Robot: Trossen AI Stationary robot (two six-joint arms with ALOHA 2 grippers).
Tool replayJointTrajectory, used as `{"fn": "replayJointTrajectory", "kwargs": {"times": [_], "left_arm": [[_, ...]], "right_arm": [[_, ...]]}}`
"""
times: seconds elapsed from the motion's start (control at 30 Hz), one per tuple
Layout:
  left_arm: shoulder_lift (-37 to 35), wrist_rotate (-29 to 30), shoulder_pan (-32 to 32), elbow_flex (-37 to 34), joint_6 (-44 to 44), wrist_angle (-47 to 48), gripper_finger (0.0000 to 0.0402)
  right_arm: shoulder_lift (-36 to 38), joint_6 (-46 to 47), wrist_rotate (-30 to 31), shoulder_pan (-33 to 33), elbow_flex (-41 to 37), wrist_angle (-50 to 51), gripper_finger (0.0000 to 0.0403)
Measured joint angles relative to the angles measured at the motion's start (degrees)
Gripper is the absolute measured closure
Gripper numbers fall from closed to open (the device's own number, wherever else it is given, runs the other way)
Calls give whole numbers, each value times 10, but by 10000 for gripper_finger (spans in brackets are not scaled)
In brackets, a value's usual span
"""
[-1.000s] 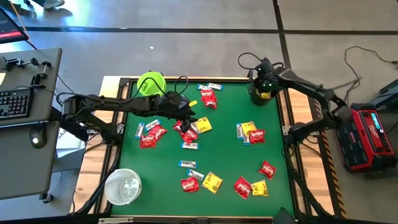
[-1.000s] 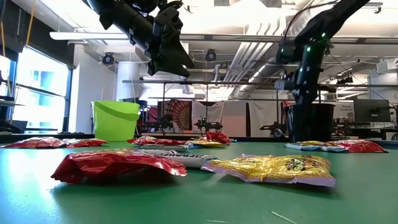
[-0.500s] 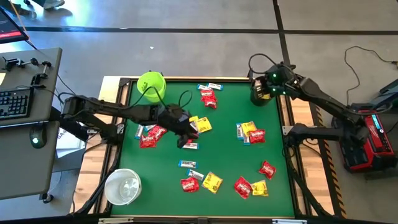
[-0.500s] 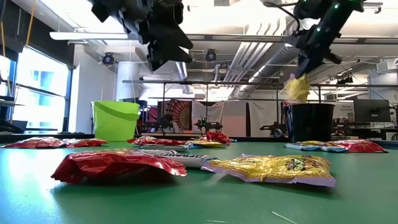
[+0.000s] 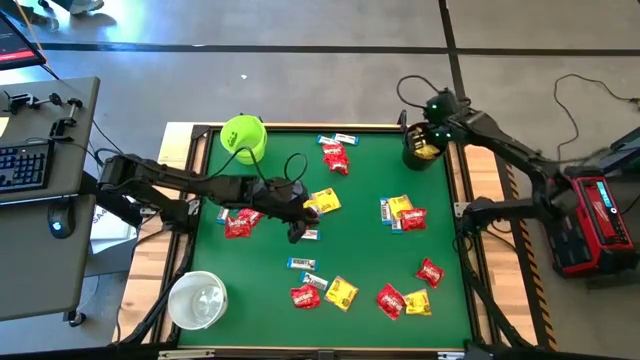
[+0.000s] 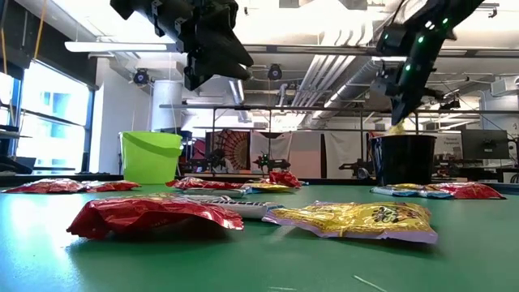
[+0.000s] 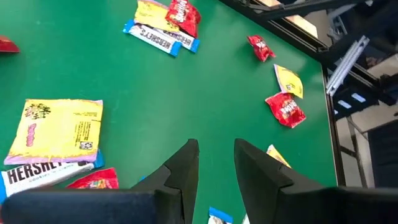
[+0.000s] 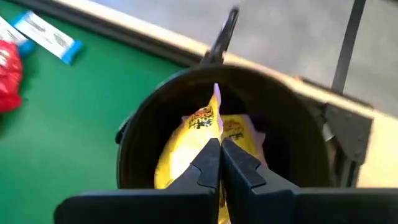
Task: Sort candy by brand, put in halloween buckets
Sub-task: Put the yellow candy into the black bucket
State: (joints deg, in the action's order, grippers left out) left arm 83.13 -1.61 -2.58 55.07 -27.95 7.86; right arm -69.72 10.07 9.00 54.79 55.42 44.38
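The right gripper [image 5: 428, 140] has come down over the black bucket [image 5: 420, 150] at the far right corner of the table. Half a second ago it was carrying a yellow packet [image 8: 205, 134] in the air just above the rim; now its fingers are pinched tight on that packet's top edge and the packet hangs inside the bucket's mouth, with more yellow wrappers showing directly below the fingertips. In the low view the packet is only just visible at the rim, under the gripper.

The left gripper [image 5: 296, 208] has slid a little toward the table's middle since a moment ago and hangs above the green table [image 5: 365, 250], well off the surface in the low view. Its fingers [image 7: 186, 171] stand apart with only a narrow gap between them, and nothing is between them. A white-and-blue bar [image 5: 308, 235] lies just past the fingertips on the near side, a yellow packet on the mat [image 5: 324, 201] just beside it on the far side, and red packets [image 5: 240, 222] sit back along its arm.

The lime green bucket [image 5: 243, 135] stands well behind the left gripper at the far left corner, the white bucket [image 5: 197, 300] at the near left corner. Neither has moved. The loose candy on the right half of the mat lies as before.
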Motion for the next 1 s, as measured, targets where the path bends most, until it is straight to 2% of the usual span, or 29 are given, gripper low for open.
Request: {"fn": "replayJointTrajectory", "kwargs": {"times": [0.17,0.37,0.47,0.6,0.7,0.8,0.93,1.0], "left_arm": [[0,-13,-8,0,14,1,310],[0,-23,-20,0,26,1,310],[0,-23,-24,0,26,1,310],[0,-23,-25,0,31,3,310],[0,-23,-25,0,31,3,310],[0,-23,-25,0,31,1,310],[0,-23,-25,0,30,1,310],[0,-23,-25,0,27,2,310]], "right_arm": [[-43,30,-2,0,0,7,403],[-60,67,-15,0,0,31,397],[-58,78,-16,-1,0,52,367],[-48,80,0,-1,7,60,304],[-48,71,-23,-1,18,42,273],[-57,62,-32,-1,18,31,294],[-73,59,-49,0,18,31,384],[-77,61,-53,-1,18,29,390]]}}
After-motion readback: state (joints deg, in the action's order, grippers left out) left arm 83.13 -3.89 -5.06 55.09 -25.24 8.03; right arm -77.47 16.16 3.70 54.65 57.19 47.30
